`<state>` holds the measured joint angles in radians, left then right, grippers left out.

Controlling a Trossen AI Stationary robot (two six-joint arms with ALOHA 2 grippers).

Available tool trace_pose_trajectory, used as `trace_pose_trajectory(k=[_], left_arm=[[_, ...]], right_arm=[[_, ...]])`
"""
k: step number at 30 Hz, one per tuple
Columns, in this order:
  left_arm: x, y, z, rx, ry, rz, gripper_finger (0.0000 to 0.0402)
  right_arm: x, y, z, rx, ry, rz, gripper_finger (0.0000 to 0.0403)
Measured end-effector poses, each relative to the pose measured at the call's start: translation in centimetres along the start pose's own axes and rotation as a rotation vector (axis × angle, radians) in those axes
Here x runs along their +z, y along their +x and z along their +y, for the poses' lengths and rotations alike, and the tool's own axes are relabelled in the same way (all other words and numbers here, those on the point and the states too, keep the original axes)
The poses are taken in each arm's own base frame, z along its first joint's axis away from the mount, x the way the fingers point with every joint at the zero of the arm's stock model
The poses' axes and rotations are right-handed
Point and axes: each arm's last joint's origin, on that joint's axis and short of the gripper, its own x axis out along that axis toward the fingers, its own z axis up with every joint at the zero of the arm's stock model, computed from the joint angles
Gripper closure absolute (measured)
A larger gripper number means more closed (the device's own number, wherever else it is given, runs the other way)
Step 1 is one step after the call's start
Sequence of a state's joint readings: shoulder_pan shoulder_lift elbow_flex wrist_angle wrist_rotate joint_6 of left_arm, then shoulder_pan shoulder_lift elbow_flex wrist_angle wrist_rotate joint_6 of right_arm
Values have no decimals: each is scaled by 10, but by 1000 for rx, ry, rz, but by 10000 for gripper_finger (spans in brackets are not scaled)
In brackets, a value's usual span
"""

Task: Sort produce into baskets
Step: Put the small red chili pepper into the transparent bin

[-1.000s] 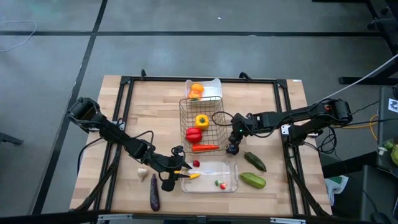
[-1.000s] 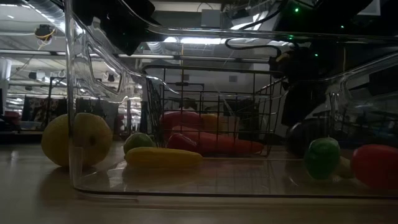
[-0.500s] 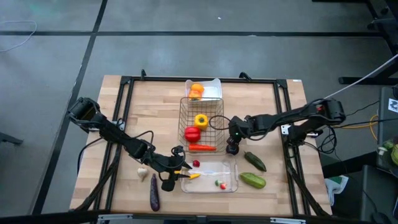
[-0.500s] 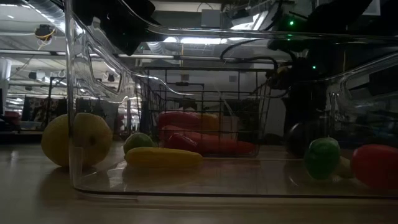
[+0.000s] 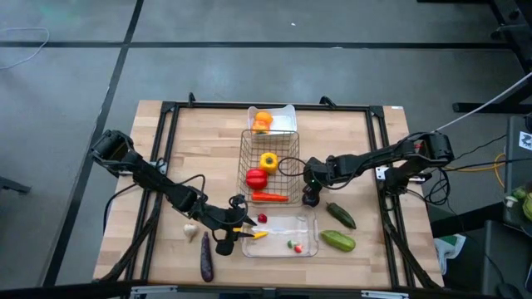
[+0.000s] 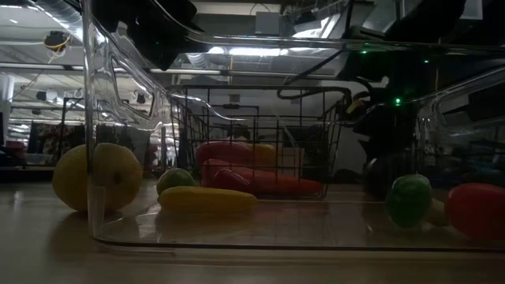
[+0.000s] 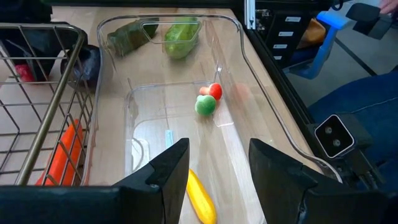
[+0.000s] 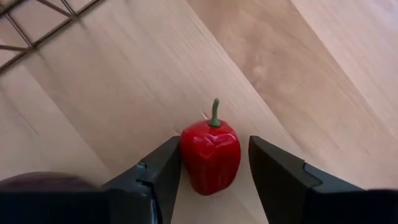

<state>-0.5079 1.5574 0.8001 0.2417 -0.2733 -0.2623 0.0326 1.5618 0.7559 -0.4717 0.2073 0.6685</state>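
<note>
1. Right gripper [image 8: 211, 163] has lowered beside the square metal wire basket [image 5: 269, 170], fingers flanking a small red pepper [image 8: 210, 155] on wood; contact unclear.
2. Left gripper [image 7: 217, 163] waits spread above my clear plastic tray [image 7: 242, 46].
</note>
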Motion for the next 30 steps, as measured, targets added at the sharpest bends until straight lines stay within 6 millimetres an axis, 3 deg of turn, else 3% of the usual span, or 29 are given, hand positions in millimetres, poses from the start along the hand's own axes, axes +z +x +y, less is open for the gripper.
trace_pose_trajectory(k=[12,22,30], left_arm=[[0,0,0,0,0,0,239],[0,0,0,0,0,0,239],[0,0,0,0,0,0,239]], right_arm=[[0,0,0,3,-2,3,309],[-3,-1,-1,16,-25,55,308],[-12,-15,-13,-65,-49,134,307]])
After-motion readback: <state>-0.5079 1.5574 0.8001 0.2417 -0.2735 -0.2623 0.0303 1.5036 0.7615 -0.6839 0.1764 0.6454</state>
